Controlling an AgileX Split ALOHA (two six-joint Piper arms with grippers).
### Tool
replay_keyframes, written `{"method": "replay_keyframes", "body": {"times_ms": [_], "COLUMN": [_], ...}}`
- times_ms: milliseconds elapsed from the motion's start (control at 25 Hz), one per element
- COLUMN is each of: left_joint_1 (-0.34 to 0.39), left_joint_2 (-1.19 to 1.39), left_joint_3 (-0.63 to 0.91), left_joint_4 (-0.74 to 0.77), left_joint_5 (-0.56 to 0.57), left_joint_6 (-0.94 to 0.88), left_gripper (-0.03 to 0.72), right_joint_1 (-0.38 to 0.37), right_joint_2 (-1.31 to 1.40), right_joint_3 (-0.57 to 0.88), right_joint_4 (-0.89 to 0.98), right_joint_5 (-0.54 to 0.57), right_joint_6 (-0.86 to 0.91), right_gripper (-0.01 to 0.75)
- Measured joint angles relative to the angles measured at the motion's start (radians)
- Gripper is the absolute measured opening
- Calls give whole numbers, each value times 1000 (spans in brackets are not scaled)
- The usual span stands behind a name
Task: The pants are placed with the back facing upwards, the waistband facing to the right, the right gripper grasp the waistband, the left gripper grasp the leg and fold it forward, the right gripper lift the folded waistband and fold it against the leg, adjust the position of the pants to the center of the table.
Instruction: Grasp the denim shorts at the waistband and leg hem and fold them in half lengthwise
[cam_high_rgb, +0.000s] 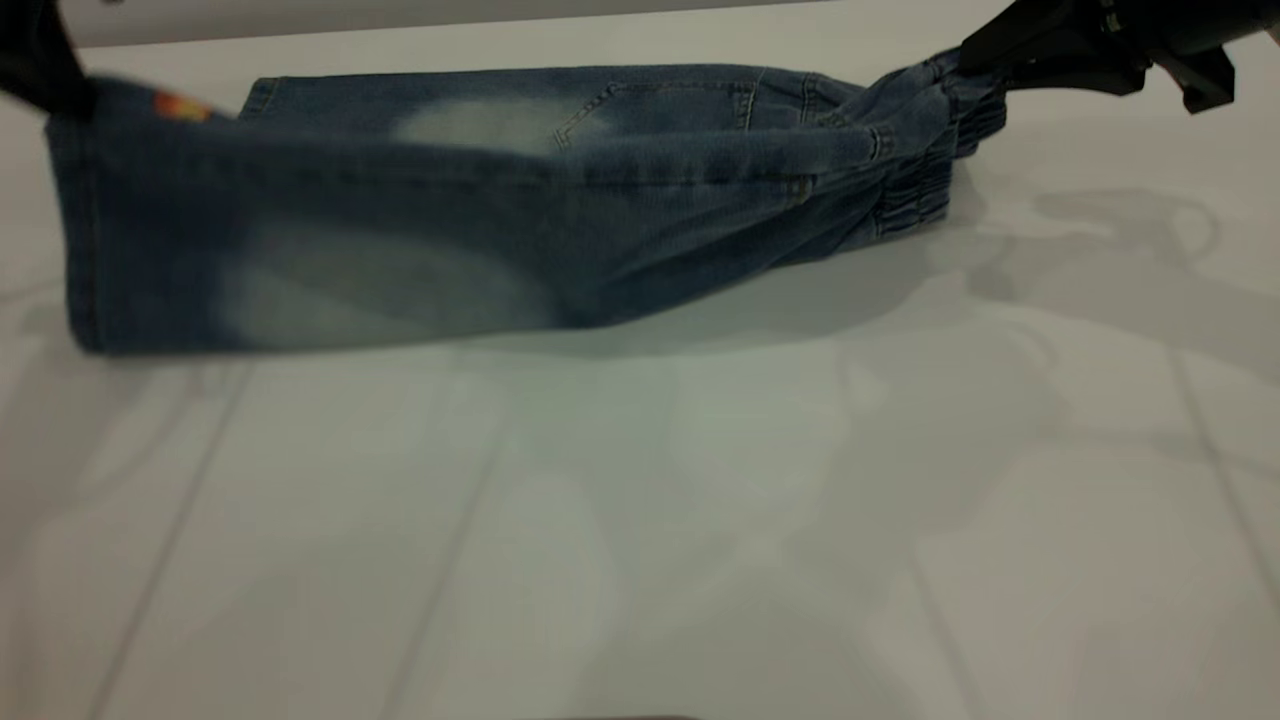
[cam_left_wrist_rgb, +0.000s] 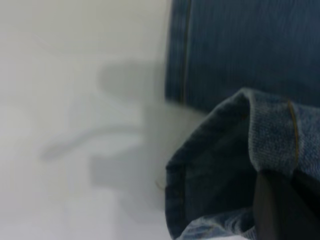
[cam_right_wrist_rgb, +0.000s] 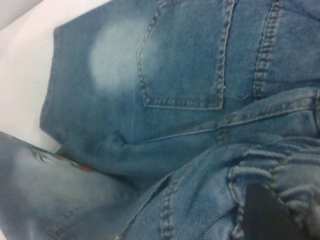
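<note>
Blue washed denim fills the far half of the table (cam_high_rgb: 640, 520): the pants (cam_high_rgb: 520, 200) lie stretched from left to right, with the elastic waistband (cam_high_rgb: 930, 150) at the right end and the hems at the left. The right gripper (cam_high_rgb: 1010, 60), at the far right, is clamped on the gathered waistband and holds it raised off the tabletop. The left gripper (cam_high_rgb: 45, 75), at the far left edge, pinches the hem of the leg (cam_high_rgb: 300, 260), which hangs lifted in front of the other leg and shows a pale faded patch, with a scrap of orange and red print just beside the grip. The other leg (cam_high_rgb: 500, 110) lies flat behind it, with a back pocket (cam_right_wrist_rgb: 185, 60) and a faded patch of its own facing up.
</note>
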Motion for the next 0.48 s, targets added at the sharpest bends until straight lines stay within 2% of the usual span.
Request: {"method": "replay_keyframes", "body": {"times_ms": [240, 480], "left_joint_1": [-3, -3], "left_joint_2": [70, 157], "left_joint_3": [-183, -271], "left_joint_4": [0, 0], "left_joint_5": [83, 111], "left_joint_6": [11, 11], "left_gripper": [22, 22], "right_joint_1": [0, 0], "right_joint_2": [1, 37], "right_joint_3": [-58, -139], "right_joint_4": [-15, -19], "right_joint_5": [-35, -49], "right_joint_6": [21, 42], "right_gripper": [34, 34]}}
